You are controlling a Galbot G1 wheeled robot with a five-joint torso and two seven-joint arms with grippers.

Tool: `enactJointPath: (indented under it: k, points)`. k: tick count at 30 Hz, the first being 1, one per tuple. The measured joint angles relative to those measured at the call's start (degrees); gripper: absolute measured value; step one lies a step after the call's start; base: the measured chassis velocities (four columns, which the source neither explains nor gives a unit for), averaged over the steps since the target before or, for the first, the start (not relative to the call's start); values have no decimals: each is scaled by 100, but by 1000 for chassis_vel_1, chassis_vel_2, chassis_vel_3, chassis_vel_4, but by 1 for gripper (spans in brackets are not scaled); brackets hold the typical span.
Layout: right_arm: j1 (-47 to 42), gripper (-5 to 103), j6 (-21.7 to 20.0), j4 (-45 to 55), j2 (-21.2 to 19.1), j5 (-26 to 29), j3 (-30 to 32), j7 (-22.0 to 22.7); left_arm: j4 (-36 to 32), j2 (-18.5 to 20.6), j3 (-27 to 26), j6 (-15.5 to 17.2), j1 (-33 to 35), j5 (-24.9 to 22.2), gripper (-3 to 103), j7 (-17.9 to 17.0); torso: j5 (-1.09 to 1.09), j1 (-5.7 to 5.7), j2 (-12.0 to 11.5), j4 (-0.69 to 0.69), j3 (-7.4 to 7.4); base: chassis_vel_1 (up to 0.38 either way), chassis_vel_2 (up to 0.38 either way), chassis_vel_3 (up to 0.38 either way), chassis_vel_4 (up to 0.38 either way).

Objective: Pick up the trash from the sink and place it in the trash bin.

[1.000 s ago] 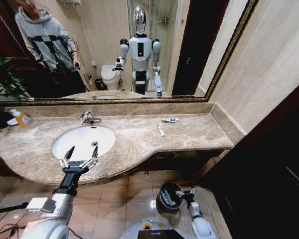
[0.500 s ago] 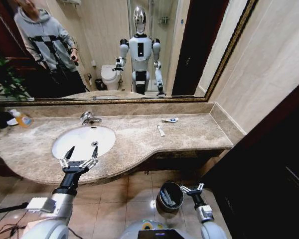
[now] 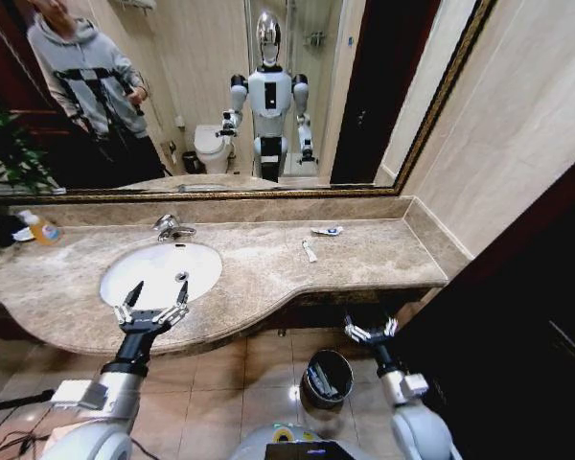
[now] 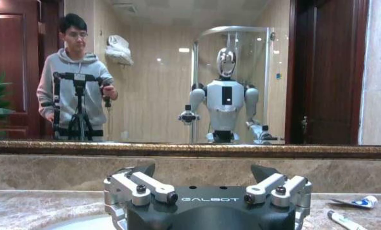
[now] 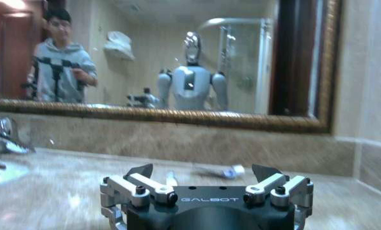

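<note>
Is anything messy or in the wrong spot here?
Yes. Two small white tubes lie loose on the marble counter, right of the sink, not in the trash bin on the floor.

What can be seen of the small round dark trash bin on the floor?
The small round dark metallic trash bin stands upright on the tiled floor, below the marble counter's front edge. Its rim shines; pale items lie inside. The right gripper, fingers open, is up beside it toward the counter, not touching it.
</note>
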Motion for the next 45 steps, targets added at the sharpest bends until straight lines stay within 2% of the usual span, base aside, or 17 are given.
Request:
enactJointPath:
  k: [3,9,13,15,18,20,24,30,45]
  points:
    - [730,100,-375,-249,-380,269,-140,5,0,-1,0,0,0,0,100,0,0,1,0,2,1,0,0,0,0]
    - [1349,100,-775,-453,-746,736,-368,48,0,0,0,0,0,0,100,0,0,1,0,0,1,0,0,0,0]
    - [1678,100,-906,-620,-855,767,-607,74,0,0,0,0,0,0,100,0,0,1,0,0,1,0,0,0,0]
    - [1993,100,-1249,-762,-921,765,-876,115,0,0,0,0,0,0,100,0,-1,1,0,0,1,0,0,0,0]
    - [2388,100,-1549,-988,-960,755,-1221,141,0,0,0,0,0,0,100,0,-1,1,0,1,1,0,0,0,0]
    - [2699,100,-1745,-1191,-961,747,-1481,159,0,0,0,0,0,0,100,0,0,1,0,0,1,0,0,0,0]
    - [3099,100,-1860,-1546,-912,730,-1804,102,0,0,0,0,0,0,100,0,-2,1,0,1,1,0,0,0,0]
    - [3982,100,-2026,-2444,-501,620,-2346,119,0,0,0,0,0,0,100,0,-1,1,-1,1,1,0,0,0,0]
    - [4540,100,-2131,-3339,-289,592,-2363,191,0,0,0,0,0,0,100,0,-1,0,-1,0,0,0,0,0,0]
